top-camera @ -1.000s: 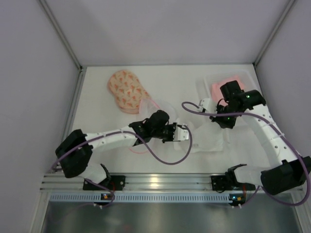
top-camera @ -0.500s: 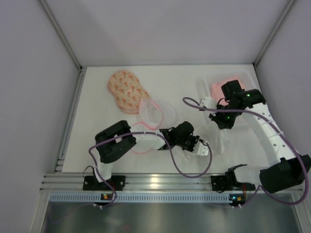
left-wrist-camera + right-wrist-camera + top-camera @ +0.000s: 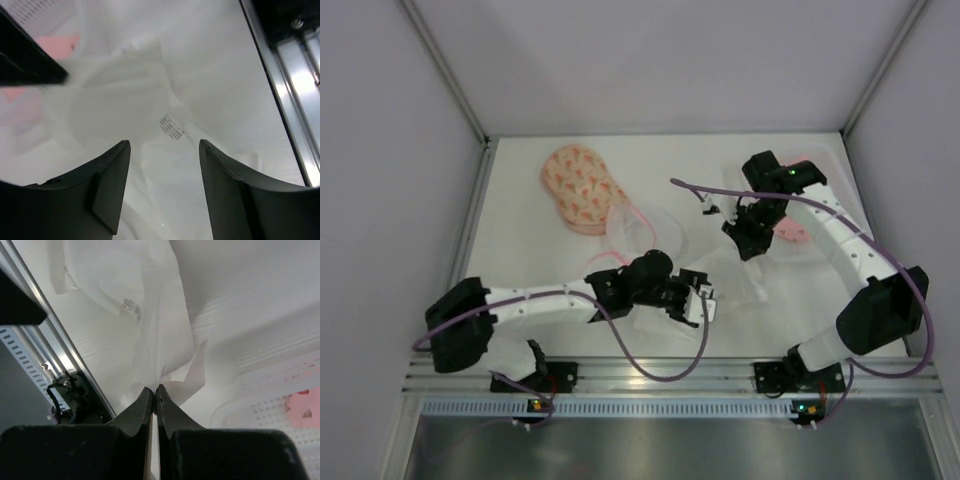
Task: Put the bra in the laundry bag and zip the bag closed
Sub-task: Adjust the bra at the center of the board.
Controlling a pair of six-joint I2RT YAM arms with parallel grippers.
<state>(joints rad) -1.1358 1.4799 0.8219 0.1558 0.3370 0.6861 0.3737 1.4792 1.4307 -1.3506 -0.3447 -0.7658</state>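
Note:
The bra, peach with a red-orange print, lies at the far left of the table. A salmon-pink cloth item lies in the clear plastic tray point(image 3: 828, 172) at the far right, partly hidden by my right arm; it also shows in the right wrist view point(image 3: 302, 410). My right gripper point(image 3: 750, 246) point(image 3: 156, 388) is shut on a thin white plastic sheet point(image 3: 160, 315) and holds it up beside the tray. My left gripper point(image 3: 705, 303) point(image 3: 164, 145) is open and empty, just above the same white sheet point(image 3: 150, 100).
A white mesh round pouch with a pink rim point(image 3: 640, 232) lies between the bra and my left arm. The white sheet point(image 3: 740, 278) spreads over the table's middle right. The metal rail point(image 3: 640, 375) runs along the near edge.
My left arm swung right and came back left, its gripper now over the white sheet. My right wrist moved left off the tray, pulling the white sheet with it.

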